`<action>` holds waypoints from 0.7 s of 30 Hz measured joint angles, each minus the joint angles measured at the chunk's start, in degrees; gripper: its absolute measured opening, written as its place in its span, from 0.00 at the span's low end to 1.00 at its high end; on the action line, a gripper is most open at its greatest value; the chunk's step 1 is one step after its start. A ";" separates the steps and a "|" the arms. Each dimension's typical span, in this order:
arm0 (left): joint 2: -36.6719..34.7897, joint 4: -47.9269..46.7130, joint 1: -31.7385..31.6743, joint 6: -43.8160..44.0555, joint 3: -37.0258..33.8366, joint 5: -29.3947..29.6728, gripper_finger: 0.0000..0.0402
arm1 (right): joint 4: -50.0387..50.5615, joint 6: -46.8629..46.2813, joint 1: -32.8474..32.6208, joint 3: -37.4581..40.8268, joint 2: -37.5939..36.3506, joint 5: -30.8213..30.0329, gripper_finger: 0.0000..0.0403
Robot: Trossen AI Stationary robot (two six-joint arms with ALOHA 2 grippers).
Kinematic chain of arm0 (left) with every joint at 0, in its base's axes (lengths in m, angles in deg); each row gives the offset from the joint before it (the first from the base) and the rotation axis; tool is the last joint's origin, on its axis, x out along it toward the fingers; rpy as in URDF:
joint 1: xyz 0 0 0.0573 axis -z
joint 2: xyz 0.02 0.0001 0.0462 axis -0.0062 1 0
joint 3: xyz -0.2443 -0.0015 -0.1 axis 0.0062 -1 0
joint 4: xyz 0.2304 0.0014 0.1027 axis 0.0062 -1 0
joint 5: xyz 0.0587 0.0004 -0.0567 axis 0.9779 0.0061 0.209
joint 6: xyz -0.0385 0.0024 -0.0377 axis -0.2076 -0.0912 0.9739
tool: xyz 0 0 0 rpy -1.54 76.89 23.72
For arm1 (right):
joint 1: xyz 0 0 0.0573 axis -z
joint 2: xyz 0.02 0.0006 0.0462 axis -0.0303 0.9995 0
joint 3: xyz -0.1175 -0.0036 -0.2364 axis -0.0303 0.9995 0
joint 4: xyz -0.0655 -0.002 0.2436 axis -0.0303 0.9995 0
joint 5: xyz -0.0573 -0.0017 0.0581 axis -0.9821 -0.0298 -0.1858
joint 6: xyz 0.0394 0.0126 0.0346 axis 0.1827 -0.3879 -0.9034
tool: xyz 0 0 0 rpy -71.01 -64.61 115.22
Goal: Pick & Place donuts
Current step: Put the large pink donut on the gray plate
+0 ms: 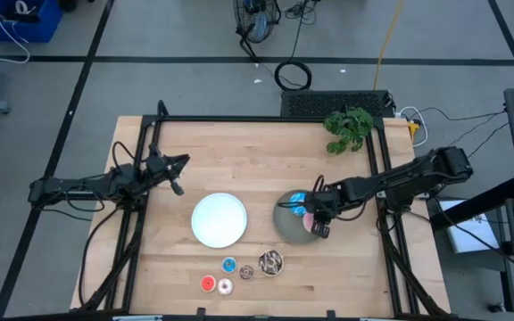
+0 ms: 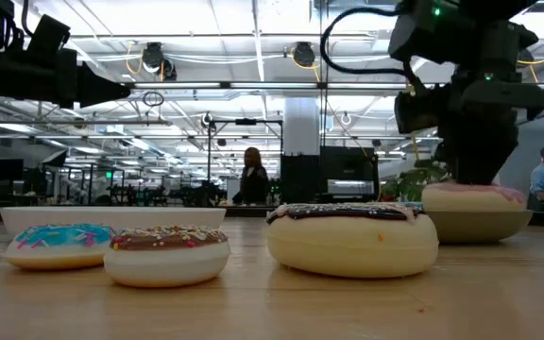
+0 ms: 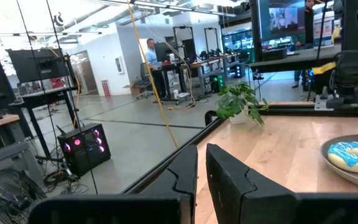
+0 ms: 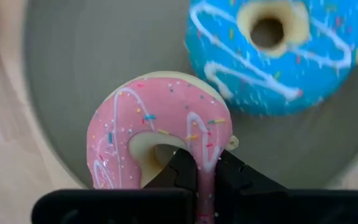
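You are pinching the pink donut in the right gripper over the grey plate, so releasing carelessly risks rolling it onto the blue donut.

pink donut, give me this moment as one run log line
right tool: shut on pink donut, over grey plate | blue donut: on plate | left tool: idle, table's left

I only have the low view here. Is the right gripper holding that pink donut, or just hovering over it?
Observer: Holding. The right gripper is shut on the rim of the pink donut, over the grey plate.
Operator: Anything else on that plate?
Observer: A blue donut lies flat beside the pink one.
Operator: And the left arm?
Observer: The left gripper waits over bare wood, left of the white plate.
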 joint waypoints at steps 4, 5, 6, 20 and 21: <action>0.00 0.04 0.00 0.00 0.00 0.03 0.10 | -1.14 0.28 0.00 -0.03 3.39 0.39 0.03; 0.02 -0.04 0.00 0.00 0.00 0.10 0.10 | -1.17 0.63 0.07 -0.07 4.11 1.04 0.03; 0.02 -0.02 0.00 0.00 0.00 0.17 0.10 | -1.17 1.17 0.16 -0.11 4.80 1.47 0.03; 0.02 -0.09 0.00 -0.55 -0.02 0.13 0.10 | -3.26 1.66 0.79 -0.11 5.01 1.81 0.11; 0.02 -0.09 0.00 -0.55 -0.02 0.13 0.10 | -3.28 1.54 0.91 -0.11 5.01 2.07 0.13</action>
